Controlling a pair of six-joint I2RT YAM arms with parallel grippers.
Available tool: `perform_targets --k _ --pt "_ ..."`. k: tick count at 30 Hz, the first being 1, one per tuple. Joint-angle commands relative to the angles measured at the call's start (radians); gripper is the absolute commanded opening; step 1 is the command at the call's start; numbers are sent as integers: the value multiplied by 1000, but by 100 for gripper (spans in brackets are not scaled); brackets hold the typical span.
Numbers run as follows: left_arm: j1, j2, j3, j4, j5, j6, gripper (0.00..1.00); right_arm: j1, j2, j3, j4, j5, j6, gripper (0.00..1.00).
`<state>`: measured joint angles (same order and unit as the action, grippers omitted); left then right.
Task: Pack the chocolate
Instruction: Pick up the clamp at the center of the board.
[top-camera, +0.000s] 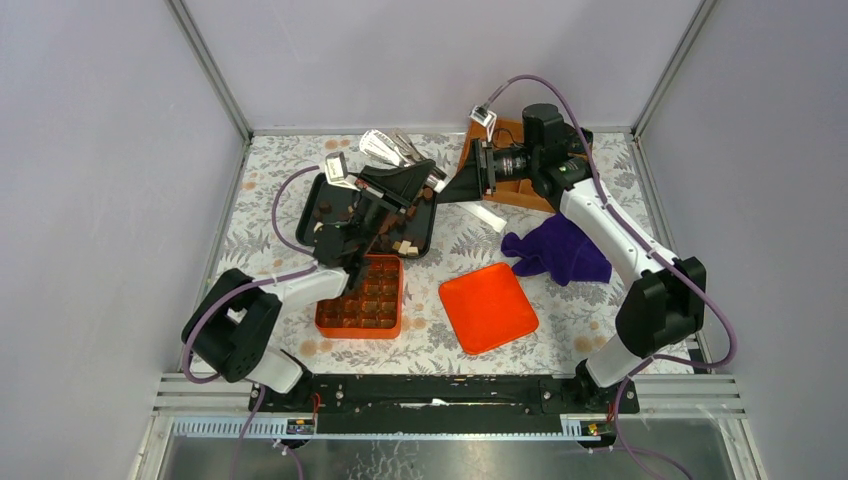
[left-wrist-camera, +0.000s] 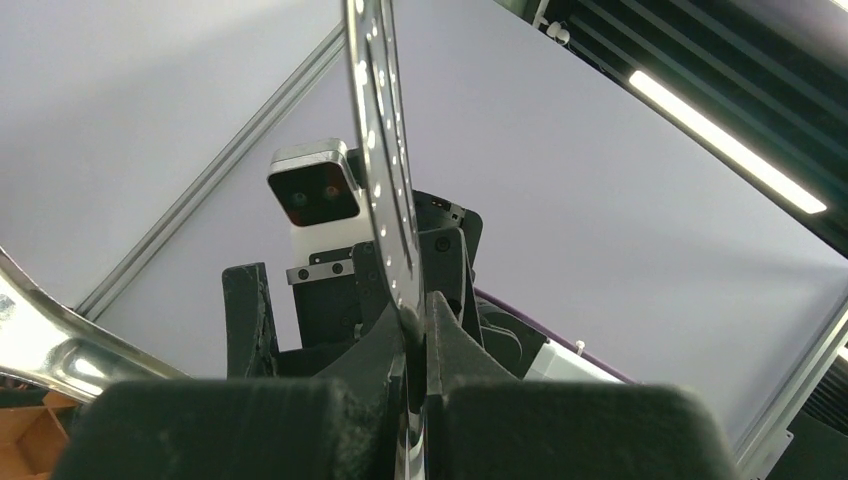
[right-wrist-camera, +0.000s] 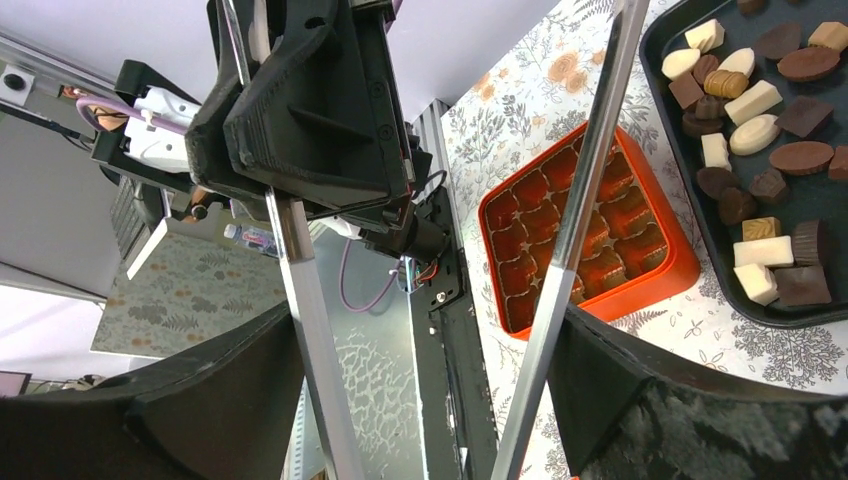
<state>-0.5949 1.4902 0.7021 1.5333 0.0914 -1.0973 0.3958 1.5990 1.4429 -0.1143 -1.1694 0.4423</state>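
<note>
The left hand (left-wrist-camera: 422, 345) is seen clamped shut on one arm of the pair of shiny metal tongs (left-wrist-camera: 385, 150), the strip being pinched edge-on between its black fingers. The right hand (right-wrist-camera: 425, 345) is held facing it. Its fingers are spread wide, and both arms of the tongs pass between them, each arm lying at a finger's inner face. Whether the arms are pressed cannot be told. Under the left hand, the shallow black rectangular tray (top-camera: 302, 210) is set on the table (top-camera: 450, 255), which is covered with a leaf-patterned cloth. The chocolate (right-wrist-camera: 750, 130), small dark brown, light brown and cream-white pieces, is scattered loose in the tray. Just beside the tray, on the side toward the arm bases, the orange square box with moulded cells (right-wrist-camera: 680, 265) is placed. Off toward the right hand's side, the flat orange square lid (top-camera: 487, 308) is laid on the table, and the crumpled purple cloth (top-camera: 560, 250) is found beside the right arm.
</note>
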Motion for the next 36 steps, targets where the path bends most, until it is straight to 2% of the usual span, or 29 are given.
perform_targets --k 1,7,11,14,18,20,26,29,33,36 --pt "-16 5 -4 68 -44 -21 0 19 7 65 3 18 -42 86" --pt "-17 24 -7 71 -49 -47 0 22 12 65 25 -4 -26 72" --pt "-18 30 -10 71 -54 -62 8 21 10 52 59 -22 5 68" --pt "-16 22 -16 71 -64 -60 29 22 6 32 100 -37 42 67" --pt "-16 3 -40 70 -87 -50 50 21 0 22 145 -50 68 67" --pt "-15 -12 -57 70 -110 -41 58 22 -1 21 156 -56 78 66" --pt "-12 -67 -107 39 -158 1 75 20 -3 12 159 -62 79 63" --pt "-6 -120 -138 -14 -170 25 81 18 -3 22 123 -55 34 62" --pt "12 -233 -217 -129 -155 56 83 -1 0 70 -50 -5 -101 62" --pt "20 -383 -292 -376 -139 109 83 -19 11 124 -204 66 -245 62"
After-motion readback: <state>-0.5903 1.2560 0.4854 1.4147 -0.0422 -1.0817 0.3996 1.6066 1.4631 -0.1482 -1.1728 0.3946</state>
